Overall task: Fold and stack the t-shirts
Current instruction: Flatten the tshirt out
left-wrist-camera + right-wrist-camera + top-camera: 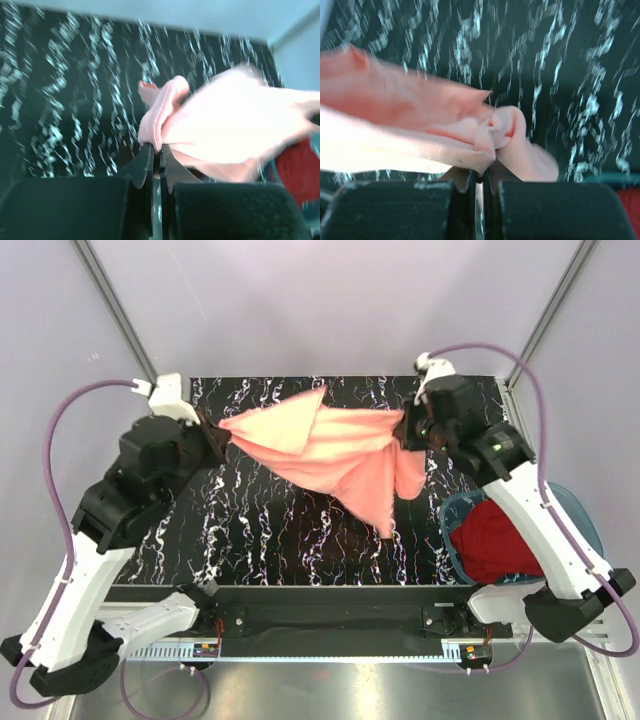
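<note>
Top view, salmon-pink t-shirt [330,455]: it hangs stretched between my two pincers above the black marbled table [250,530]. It is bunched and twisted, with one corner drooping toward the near right. I see no flat spread and no fold.
Top view, left gripper [215,435]: clenched on the shirt's left end, over the far left of the table.
Top view, right gripper [405,430]: clenched on the shirt's right end, over the far right.
Top view, dark red t-shirt [495,540]: crumpled in the translucent blue basin [450,510] at the near right, partly under my right forearm.
Left wrist view: blurred. My fingers [147,160] are pressed together with a ridge of pink cloth pinched at their tips, and the table is well below.
Right wrist view: also blurred. My fingers [465,177] are closed on a knot of pink cloth, and the basin's rim shows at the lower right edge.
Done, as I judge: one shirt is lifted by two ends and nothing more.
Left to do: lay the pink shirt flat and fold it, then fetch the red one, fold it and stack the pair.
</note>
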`<move>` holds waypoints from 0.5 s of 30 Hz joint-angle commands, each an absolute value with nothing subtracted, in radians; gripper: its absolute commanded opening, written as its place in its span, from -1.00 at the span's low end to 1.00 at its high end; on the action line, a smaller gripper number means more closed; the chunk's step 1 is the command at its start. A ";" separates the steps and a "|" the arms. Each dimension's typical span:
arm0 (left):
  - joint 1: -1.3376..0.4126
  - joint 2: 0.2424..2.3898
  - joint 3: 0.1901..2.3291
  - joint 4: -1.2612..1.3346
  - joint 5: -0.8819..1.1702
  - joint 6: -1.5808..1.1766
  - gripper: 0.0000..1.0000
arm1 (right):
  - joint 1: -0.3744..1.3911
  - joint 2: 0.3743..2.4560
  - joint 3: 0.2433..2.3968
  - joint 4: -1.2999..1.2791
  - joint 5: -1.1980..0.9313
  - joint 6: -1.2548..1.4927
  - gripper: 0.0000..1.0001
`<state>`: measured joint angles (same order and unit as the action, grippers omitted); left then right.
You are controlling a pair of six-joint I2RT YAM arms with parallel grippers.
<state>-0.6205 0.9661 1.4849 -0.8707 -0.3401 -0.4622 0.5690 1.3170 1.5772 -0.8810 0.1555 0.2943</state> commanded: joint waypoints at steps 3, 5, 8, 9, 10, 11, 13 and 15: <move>-0.424 1.164 1.658 -0.738 -0.246 -0.351 -1.00 | 0.488 1.504 1.884 -0.814 0.258 0.221 -1.00; -0.355 1.228 1.829 -0.726 -0.203 -0.333 -1.00 | 0.468 1.607 2.016 -0.850 0.270 0.167 -1.00; -0.310 1.351 2.086 -0.727 -0.140 -0.287 -1.00 | 0.459 1.692 2.268 -0.899 0.276 0.153 -1.00; -0.305 1.391 2.133 -0.727 -0.106 -0.276 -1.00 | 0.456 1.687 2.269 -0.888 0.255 0.161 -1.00; -0.299 1.397 2.179 -0.716 -0.092 -0.267 -1.00 | 0.457 1.668 2.266 -0.873 0.205 0.167 -1.00; -0.298 1.397 2.180 -0.709 -0.087 -0.271 -1.00 | 0.456 1.655 2.260 -0.874 0.180 0.176 -1.00; -0.295 1.362 2.140 -0.692 -0.077 -0.281 -1.00 | 0.459 1.616 2.212 -0.914 0.143 0.199 -1.00; -0.290 1.288 2.021 -0.693 -0.078 -0.281 -1.00 | 0.462 1.576 2.088 -0.931 0.037 0.245 -1.00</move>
